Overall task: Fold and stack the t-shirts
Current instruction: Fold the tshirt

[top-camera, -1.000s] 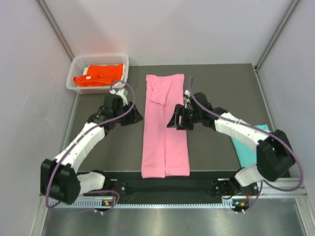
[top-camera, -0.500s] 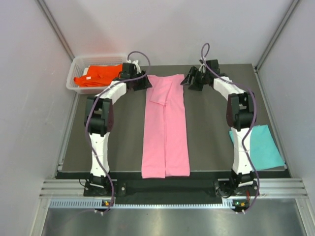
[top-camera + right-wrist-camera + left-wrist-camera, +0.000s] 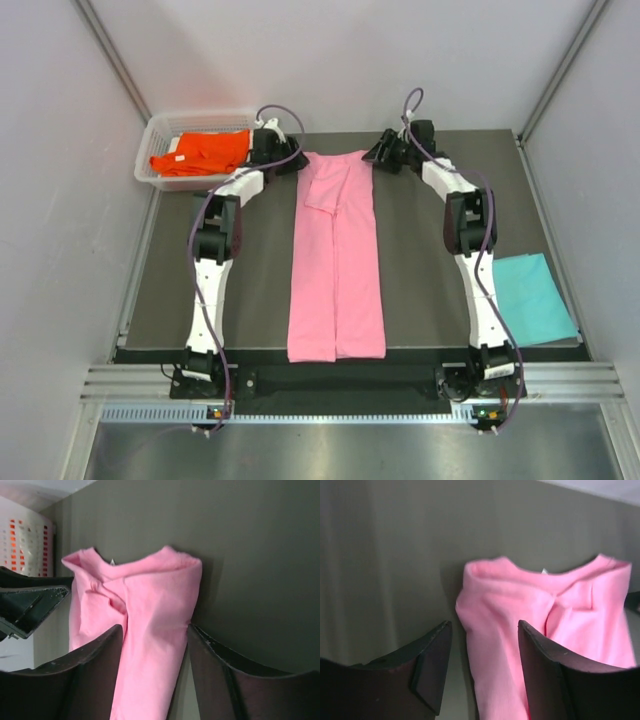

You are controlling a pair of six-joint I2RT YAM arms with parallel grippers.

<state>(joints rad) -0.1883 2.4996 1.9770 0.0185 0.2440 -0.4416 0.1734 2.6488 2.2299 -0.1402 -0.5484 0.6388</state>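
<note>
A light pink t-shirt (image 3: 335, 260), folded into a long strip, lies down the middle of the dark mat. My left gripper (image 3: 292, 160) is open at its far left corner. In the left wrist view that corner (image 3: 520, 600) lies between the spread jaws (image 3: 484, 626). My right gripper (image 3: 378, 157) is open at the far right corner. That corner (image 3: 150, 590) sits between its jaws (image 3: 155, 627). An orange t-shirt (image 3: 200, 152) lies in the basket. A folded teal t-shirt (image 3: 535, 298) lies at the mat's right edge.
A white mesh basket (image 3: 150, 135) stands at the far left corner and also shows in the right wrist view (image 3: 25, 545). The left gripper's fingers (image 3: 30, 597) show there too. Pale walls close in the far side and both sides. A metal rail (image 3: 340, 382) runs along the near edge.
Both arms have stretched out from the middle of the shirt to its far end. The grippers now straddle the shirt's two far corners. The shirts have not moved.
</note>
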